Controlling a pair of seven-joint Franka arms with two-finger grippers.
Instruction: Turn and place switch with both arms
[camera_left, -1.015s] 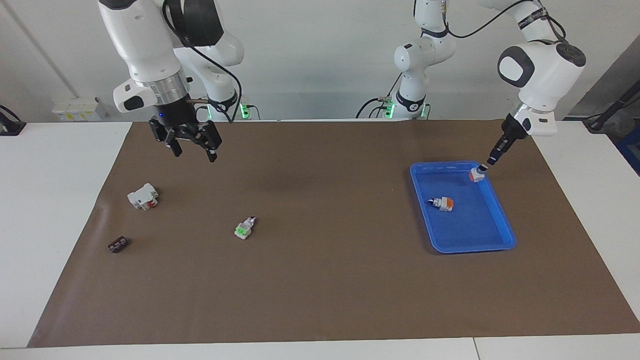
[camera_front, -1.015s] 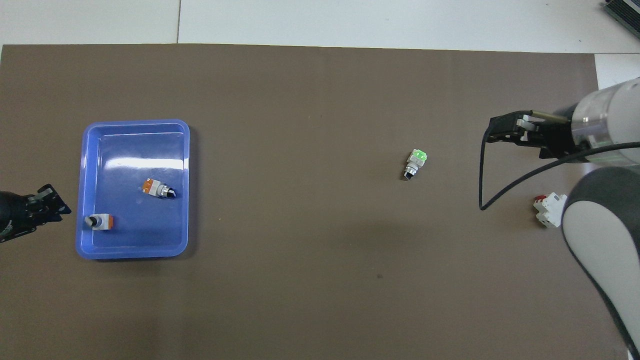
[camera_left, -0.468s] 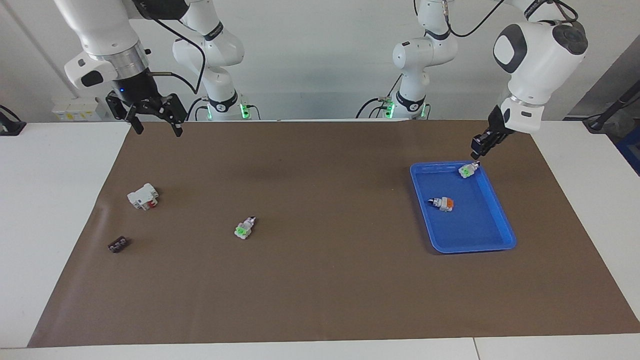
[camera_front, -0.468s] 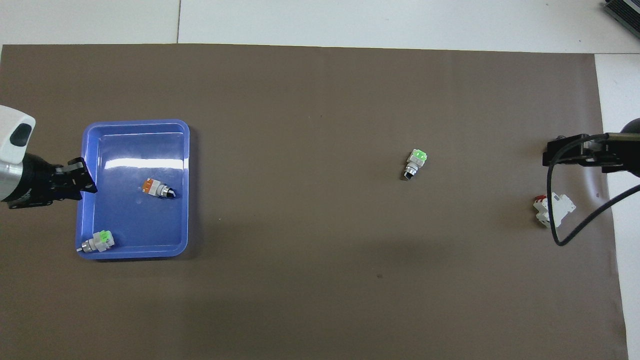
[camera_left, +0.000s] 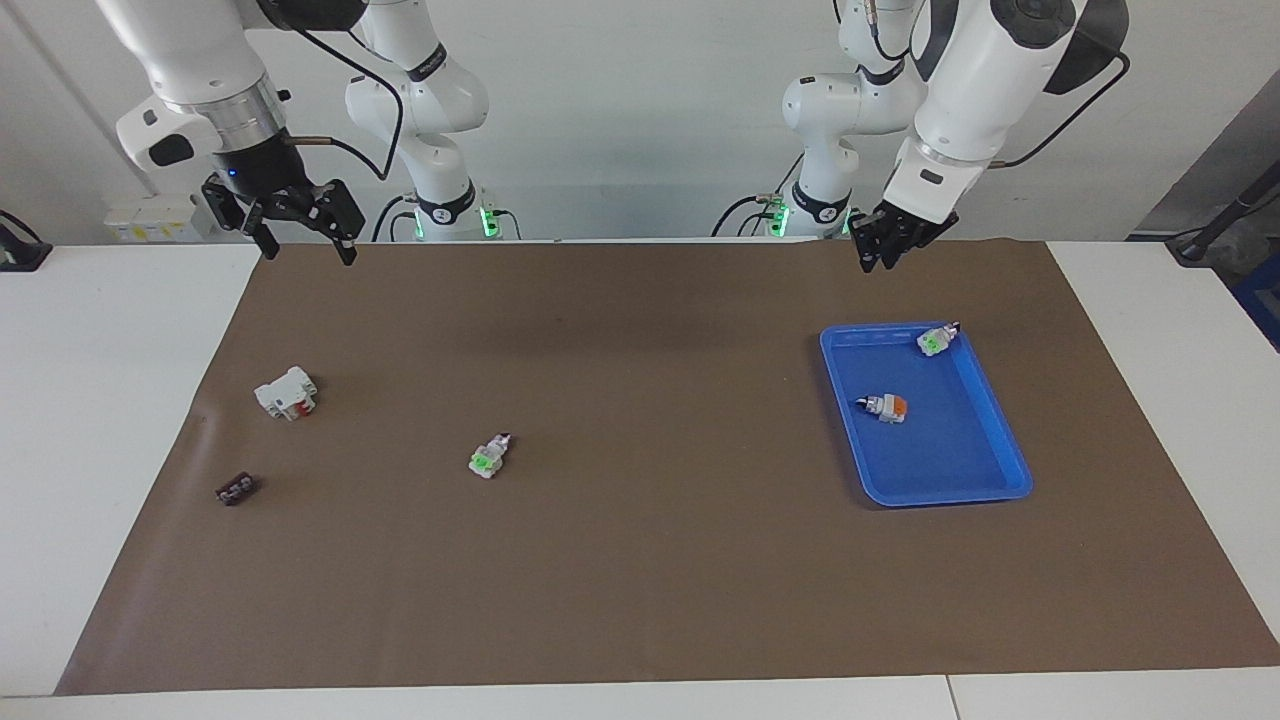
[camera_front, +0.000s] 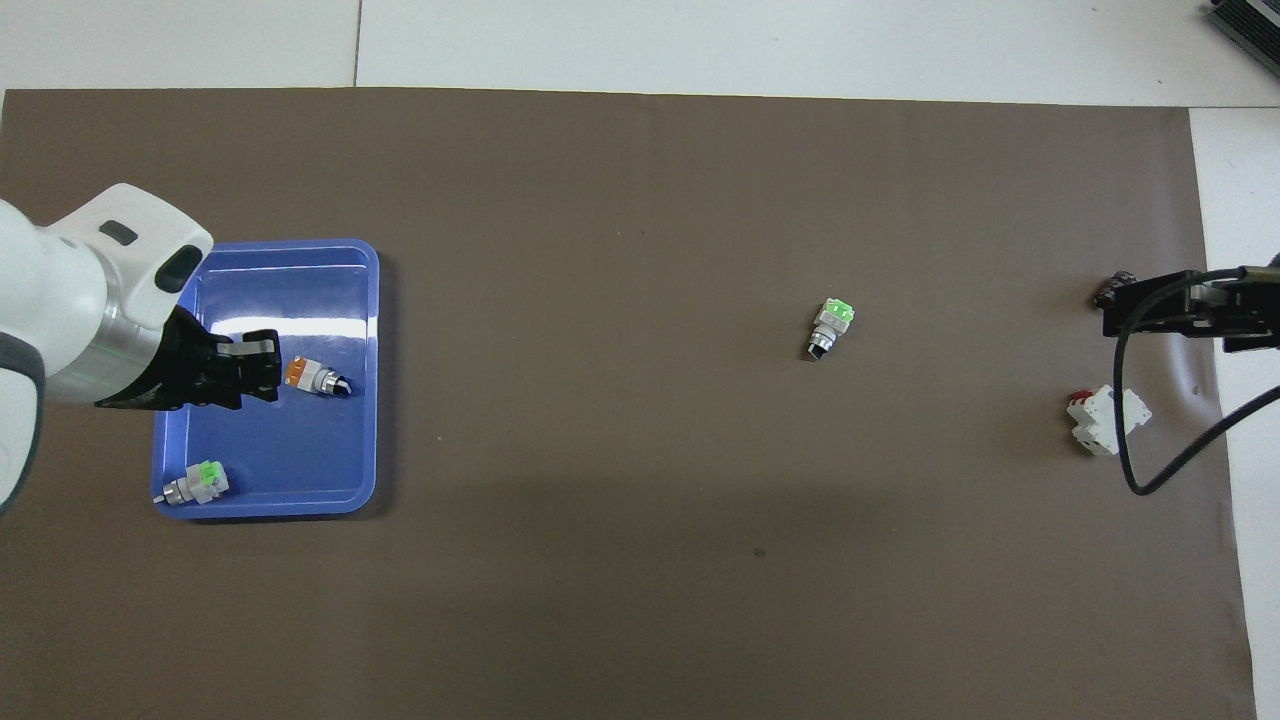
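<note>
- Facing view: left gripper raised, empty, fingers slightly apart; overhead view puts it over the shallow blue plastic tray.
- Right gripper wide apart, empty.
- Small white green-faced switch lies in the tray's corner nearest the robots.

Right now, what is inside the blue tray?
The blue tray holds two switches: one green-faced in the corner nearest the robots, one orange-faced near its middle. In the overhead view the left arm covers part of the tray, but the facing view shows nothing else there.
</note>
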